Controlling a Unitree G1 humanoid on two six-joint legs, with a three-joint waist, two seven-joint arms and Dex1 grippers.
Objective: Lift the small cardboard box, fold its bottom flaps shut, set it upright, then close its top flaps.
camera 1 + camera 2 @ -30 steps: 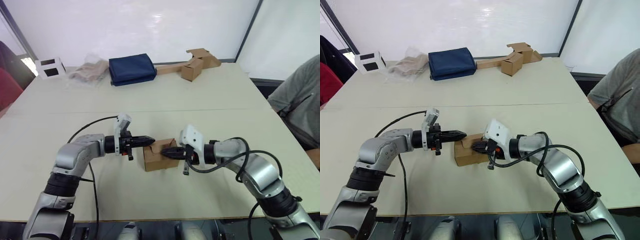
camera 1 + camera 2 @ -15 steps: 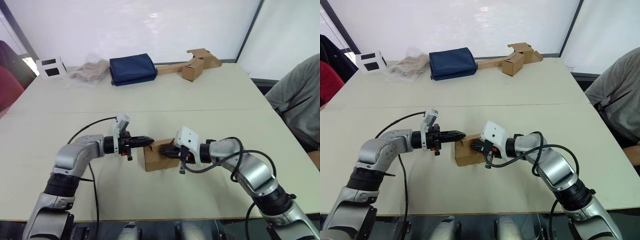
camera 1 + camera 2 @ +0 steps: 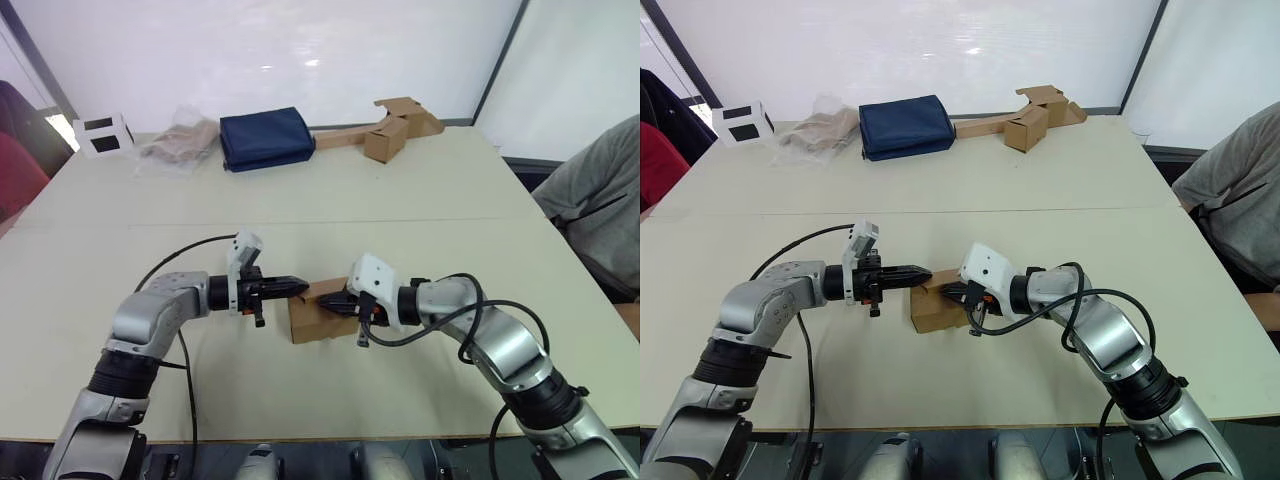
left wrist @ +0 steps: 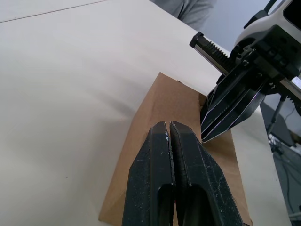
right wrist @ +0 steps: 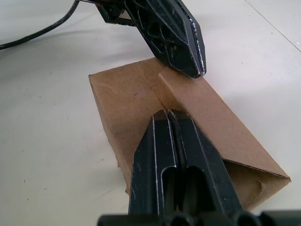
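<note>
Both grippers are pressed onto the top of the small cardboard box (image 3: 322, 315), which sits on the cream table (image 3: 400, 190) near its front edge, between the two arms. From the robot's left, the left gripper (image 3: 296, 287) is laid over the box's left upper edge with its two black fingers (image 4: 171, 165) closed flat against each other, nothing held between them. From the right, the right gripper (image 3: 330, 302) is brought in with its fingers (image 5: 171, 141) likewise shut together, tips resting on the folded-down top flaps (image 5: 141, 92) (a seam between two flaps is seen just ahead of the tips). The two grippers' tips are close together over the box top, not quite touching.

No printing, label or writing is seen on the box; its cardboard is plain brown.

Along the far edge of the table are seen a white box with black squares (image 3: 100, 135), a crumpled clear plastic bag (image 3: 180, 143), a folded navy cloth (image 3: 264, 138) and a strip of joined cardboard pieces (image 3: 385, 125). A person's grey sleeve (image 3: 595, 195) is seen at the table's right side.
</note>
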